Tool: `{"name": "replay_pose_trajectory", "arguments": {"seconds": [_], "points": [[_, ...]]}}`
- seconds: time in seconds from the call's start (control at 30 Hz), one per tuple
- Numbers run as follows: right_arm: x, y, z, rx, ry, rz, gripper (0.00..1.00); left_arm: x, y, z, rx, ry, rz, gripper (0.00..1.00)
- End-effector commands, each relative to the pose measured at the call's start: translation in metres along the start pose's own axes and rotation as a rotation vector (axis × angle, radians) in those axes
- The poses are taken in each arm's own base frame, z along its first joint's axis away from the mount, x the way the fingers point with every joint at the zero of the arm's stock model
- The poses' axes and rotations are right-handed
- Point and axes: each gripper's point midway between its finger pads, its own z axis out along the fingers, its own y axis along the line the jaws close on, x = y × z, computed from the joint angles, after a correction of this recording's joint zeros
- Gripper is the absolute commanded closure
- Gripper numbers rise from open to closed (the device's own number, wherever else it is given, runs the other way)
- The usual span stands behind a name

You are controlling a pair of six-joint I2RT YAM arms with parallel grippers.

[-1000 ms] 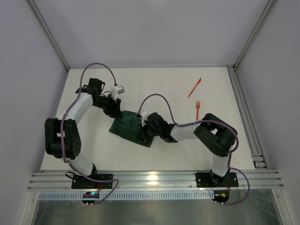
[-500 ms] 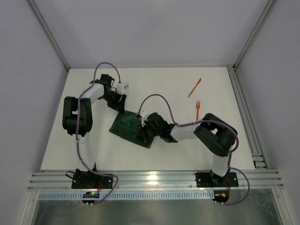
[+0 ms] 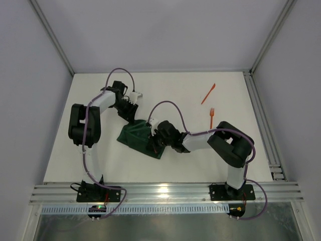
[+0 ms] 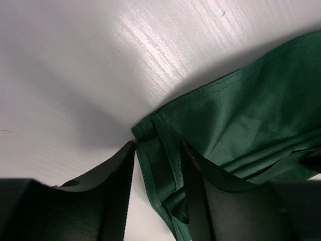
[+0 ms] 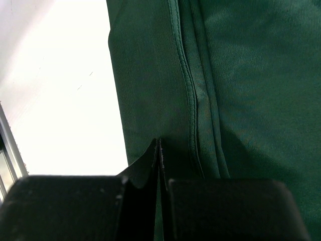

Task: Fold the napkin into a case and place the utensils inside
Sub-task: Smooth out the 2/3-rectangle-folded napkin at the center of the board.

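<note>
1. The dark green soft cloth napkin [image 3: 138, 136], partly folded, lies centre-left in the top view.
2. Left gripper [image 4: 156, 165], jaws part-open, straddles its hemmed corner (limp; pinch there).
3. Right gripper [image 5: 159, 150], closed, presses it.

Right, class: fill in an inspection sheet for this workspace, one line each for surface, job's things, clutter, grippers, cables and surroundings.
Surface: white table, bare around the work.
Job's things: dark green napkin lies folded and layered at centre left; orange knife and orange fork lie apart on the table at far right, not in the cloth.
Clutter: nothing seen.
Grippers: left gripper open, its fingers either side of the napkin's hemmed corner; right gripper shut, low over the napkin's near edge; pinching not clear.
Cables: a purple cable loops along each arm.
Surroundings: plain grey walls, metal frame rails.
</note>
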Motion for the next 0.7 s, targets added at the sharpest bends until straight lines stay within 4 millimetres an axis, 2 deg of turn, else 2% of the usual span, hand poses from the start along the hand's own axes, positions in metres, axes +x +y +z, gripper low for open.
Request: {"name": "replay_pose_trajectory", "arguments": {"seconds": [0.0,0.07,0.13,0.27,0.43,0.47,0.53,0.57,0.6,0.63,0.67], "points": [[0.02,-0.007,-0.002,0.024,0.061,0.007,0.96,0.026,-0.016,0.009,0.079,0.075,-0.017,0.64],[0.019,-0.007,-0.003,0.022,0.058,0.013,0.96,0.022,-0.021,0.007,0.106,0.054,-0.009,0.76],[0.019,-0.008,-0.004,0.021,0.056,0.018,0.96,0.017,-0.024,0.002,0.109,0.029,0.003,0.8],[0.021,-0.009,-0.006,0.02,0.061,0.019,0.96,0.008,-0.028,-0.007,0.11,-0.016,0.022,0.95],[0.022,-0.01,-0.011,0.003,0.079,0.006,0.96,0.006,-0.032,-0.026,0.094,-0.083,-0.006,1.0],[0.025,-0.011,-0.013,0.001,0.099,-0.008,0.96,0.003,-0.03,-0.036,0.077,-0.11,-0.014,1.0],[0.021,-0.011,-0.014,-0.01,0.107,-0.025,0.96,0.008,-0.024,-0.044,0.06,-0.128,-0.055,0.96],[0.025,-0.01,-0.015,-0.029,0.132,-0.041,0.96,0.008,-0.023,-0.052,0.049,-0.141,-0.062,0.89],[0.021,-0.009,-0.014,-0.038,0.132,-0.053,0.96,0.012,-0.023,-0.055,0.046,-0.138,-0.075,0.83],[0.022,-0.009,-0.015,-0.044,0.143,-0.058,0.96,0.018,-0.02,-0.058,0.036,-0.134,-0.096,0.69],[0.022,-0.008,-0.015,-0.059,0.154,-0.072,0.96,0.019,-0.019,-0.065,0.019,-0.147,-0.095,0.63]]}}
